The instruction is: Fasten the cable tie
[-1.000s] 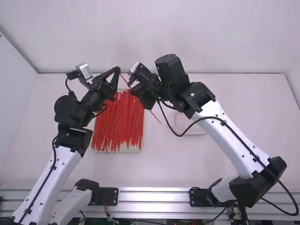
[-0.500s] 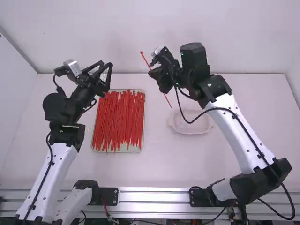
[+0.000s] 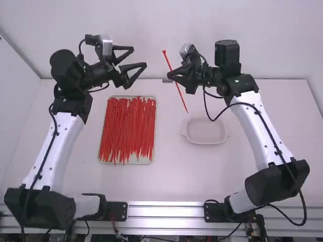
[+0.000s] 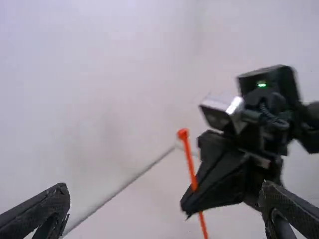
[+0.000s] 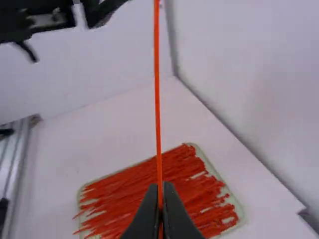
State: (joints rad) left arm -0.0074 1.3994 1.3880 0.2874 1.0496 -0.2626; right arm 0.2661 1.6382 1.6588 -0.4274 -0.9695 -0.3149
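right gripper point(image 3: 171, 76) is clenched on one red cable tie point(image 3: 180, 98) up in the air, with strip poking out both sides of its jaws. its own wrist view shows the pinch up close. the left wrist view catches the tie's head point(image 4: 183, 133) just past those jaws. left gripper point(image 3: 139, 57) is spread wide, facing the right jaws across a gap. below them a tray point(image 3: 146, 162) holds a heap of red ties point(image 3: 128, 128), with a white dish point(image 3: 204, 132) beside it.

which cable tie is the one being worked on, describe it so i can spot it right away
Start at the white table, then find the right arm's tool up above its far side. It pinches a single red cable tie in the air, head end up, unlike the many red ties lying flat on the tray below.
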